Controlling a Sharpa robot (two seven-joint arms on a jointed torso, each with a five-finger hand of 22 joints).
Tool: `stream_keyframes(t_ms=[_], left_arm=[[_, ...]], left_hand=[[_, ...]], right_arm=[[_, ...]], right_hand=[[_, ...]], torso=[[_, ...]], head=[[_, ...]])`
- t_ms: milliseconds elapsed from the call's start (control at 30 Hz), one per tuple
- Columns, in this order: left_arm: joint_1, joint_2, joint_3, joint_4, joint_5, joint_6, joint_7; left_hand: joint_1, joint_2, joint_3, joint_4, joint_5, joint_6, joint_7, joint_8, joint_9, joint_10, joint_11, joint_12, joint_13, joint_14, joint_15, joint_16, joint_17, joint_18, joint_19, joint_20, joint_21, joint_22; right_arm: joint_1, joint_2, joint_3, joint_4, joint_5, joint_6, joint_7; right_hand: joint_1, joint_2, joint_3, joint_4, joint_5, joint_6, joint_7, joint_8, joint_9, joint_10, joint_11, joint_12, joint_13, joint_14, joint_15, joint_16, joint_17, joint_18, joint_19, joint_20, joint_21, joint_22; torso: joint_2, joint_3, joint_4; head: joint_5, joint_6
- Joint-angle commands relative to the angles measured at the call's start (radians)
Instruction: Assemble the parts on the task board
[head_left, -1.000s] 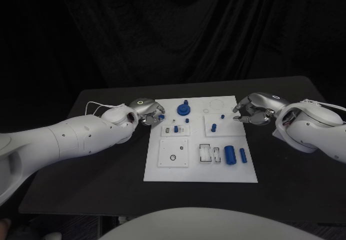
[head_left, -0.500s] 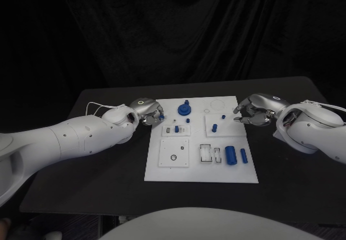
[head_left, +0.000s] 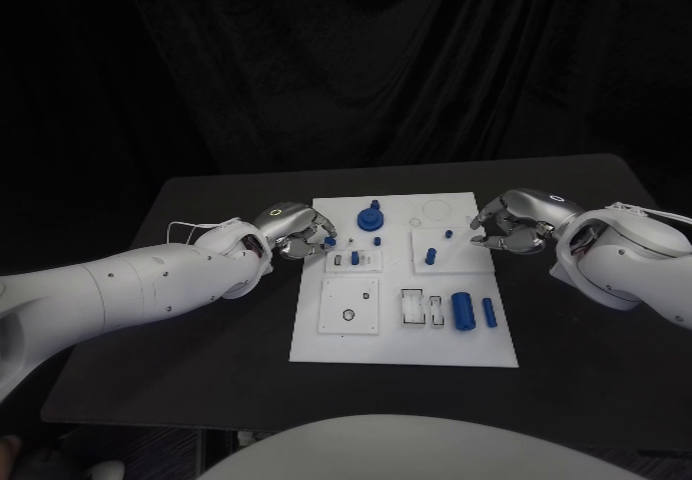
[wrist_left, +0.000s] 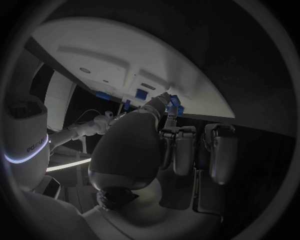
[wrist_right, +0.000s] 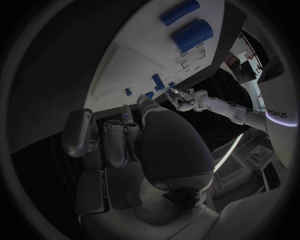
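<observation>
The white task board (head_left: 329, 340) lies mid-table. My left hand (head_left: 296, 231) hovers at the board's left edge and pinches a small blue part (head_left: 329, 241) at its fingertips; the left wrist view shows the same blue part (wrist_left: 174, 103) in front of the board (wrist_left: 112, 60). My right hand (head_left: 511, 222) sits at the board's right edge with fingers curled in and nothing visible in them. A blue knob (head_left: 371, 216), small pegs (head_left: 353, 258) (head_left: 430, 257), a thick cylinder (head_left: 460, 310) and a thin one (head_left: 489, 312) are on the board.
The black table (head_left: 188, 330) surrounds the board. Near the board's front are rectangular slots (head_left: 414, 306) and a plate with an oval hole (head_left: 346, 316); a round recess (head_left: 433, 211) lies at its far end. The right wrist view shows the cylinders (wrist_right: 192, 34) and my left hand (wrist_right: 187, 100).
My left hand has drifted slightly nearer and further in over the board, still pinching the blue part. The right hand has barely moved.
</observation>
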Motion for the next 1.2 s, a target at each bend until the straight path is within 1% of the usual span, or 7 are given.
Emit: stream_keyframes(t_ms=[33,200,367,733,833,1067,1200], left_arm=[[-0.004,-0.011,0.001,0.016,0.24,0.007,0.174],[-0.01,-0.029,0.001,0.035,0.362,0.038,0.241],[-0.021,-0.033,0.001,0.037,0.447,0.062,0.27],[-0.054,-0.024,0.001,0.03,0.52,0.152,0.301],[-0.062,-0.023,0.001,0.033,0.583,0.185,0.309],[-0.079,-0.025,0.001,0.042,0.701,0.25,0.348],[-0.083,-0.03,0.001,0.045,0.719,0.268,0.35]], left_hand=[[-0.006,0.014,0.001,0.012,0.002,-0.008,0.0,-0.006,0.031,0.105,0.006,0.003,0.263,0.106,0.004,0.006,0.263,-0.014,0.069,0.001,0.004,0.242],[-0.006,0.022,0.001,0.018,-0.002,-0.008,0.002,-0.009,0.036,0.105,0.009,0.003,0.263,0.106,0.008,0.006,0.263,-0.014,0.069,0.005,0.005,0.243],[0.003,0.036,0.005,0.022,-0.006,-0.009,0.002,-0.013,0.043,0.105,0.01,0.003,0.263,0.106,0.011,0.006,0.263,-0.014,0.068,0.008,0.005,0.243],[0.008,0.05,0.003,0.032,-0.02,-0.019,0.007,-0.022,0.051,0.105,0.015,0.003,0.263,0.106,0.015,0.006,0.263,-0.014,0.066,0.012,0.004,0.242],[0.007,0.051,0.001,0.034,-0.025,-0.022,0.007,-0.024,0.052,0.105,0.016,0.003,0.263,0.106,0.016,0.006,0.263,-0.014,0.067,0.013,0.006,0.243],[0.015,0.056,0.002,0.036,-0.015,-0.028,0.014,-0.031,0.055,0.105,0.02,0.003,0.263,0.106,0.019,0.006,0.263,-0.015,0.067,0.015,0.007,0.244],[0.014,0.058,0.001,0.038,-0.013,-0.031,0.015,-0.033,0.055,0.105,0.021,0.003,0.263,0.106,0.02,0.006,0.263,-0.014,0.066,0.016,0.006,0.243]], right_arm=[[-0.003,-0.001,0.001,0.001,-0.002,0.008,-0.015],[-0.007,0.0,0.001,0.0,-0.002,0.011,-0.015],[-0.01,0.002,0.001,-0.001,0.004,0.012,-0.014],[-0.013,-0.006,0.001,0.003,0.008,0.015,-0.014],[-0.013,-0.009,0.001,0.004,0.008,0.012,-0.012],[-0.014,-0.02,0.001,0.015,0.012,-0.041,0.027],[-0.015,-0.026,0.001,0.023,0.02,-0.075,0.051]], right_hand=[[0.002,0.003,0.005,0.002,0.005,0.007,0.0,-0.007,-0.001,-0.008,0.002,-0.007,0.065,0.039,0.005,-0.005,0.046,0.014,-0.007,-0.002,-0.007,0.151],[0.002,0.003,0.005,0.002,0.004,0.007,0.0,-0.007,-0.001,-0.009,0.002,-0.008,0.064,0.038,0.005,-0.006,0.045,0.014,-0.007,-0.002,-0.009,0.15],[0.002,0.003,0.005,0.002,0.004,0.007,0.0,-0.007,-0.001,-0.009,0.002,-0.008,0.064,0.038,0.005,-0.006,0.045,0.014,-0.007,-0.002,-0.009,0.15],[0.002,0.003,0.005,0.002,0.004,0.007,0.0,-0.007,-0.002,-0.01,0.002,-0.008,0.063,0.037,0.005,-0.008,0.043,0.015,-0.008,-0.002,-0.011,0.149],[0.002,0.003,0.005,0.002,0.004,0.007,0.0,-0.007,-0.002,-0.01,0.002,-0.008,0.063,0.037,0.005,-0.008,0.043,0.015,-0.008,-0.002,-0.011,0.149],[0.011,0.002,0.009,-0.003,0.008,0.007,-0.001,-0.009,-0.004,-0.007,-0.001,-0.007,0.065,0.038,0.004,-0.005,0.046,0.014,-0.007,-0.002,-0.006,0.151],[0.025,-0.002,0.016,-0.006,0.041,0.01,-0.002,-0.012,-0.007,-0.002,-0.004,-0.005,0.068,0.041,0.001,0.0,0.051,0.012,-0.002,-0.004,0.002,0.154]], torso=[[0.0,0.0011,0.0018],[0.0,0.0008,0.0034],[0.0,0.0006,0.0007],[0.001,0.0002,-0.0016],[0.0,0.0002,-0.0008],[0.0,-0.0014,0.0019],[-0.001,-0.0014,-0.0003]], head=[[0.003,0.0],[0.007,0.0],[0.014,0.0],[0.017,0.0],[0.017,0.0],[0.012,0.0],[0.019,0.0]])
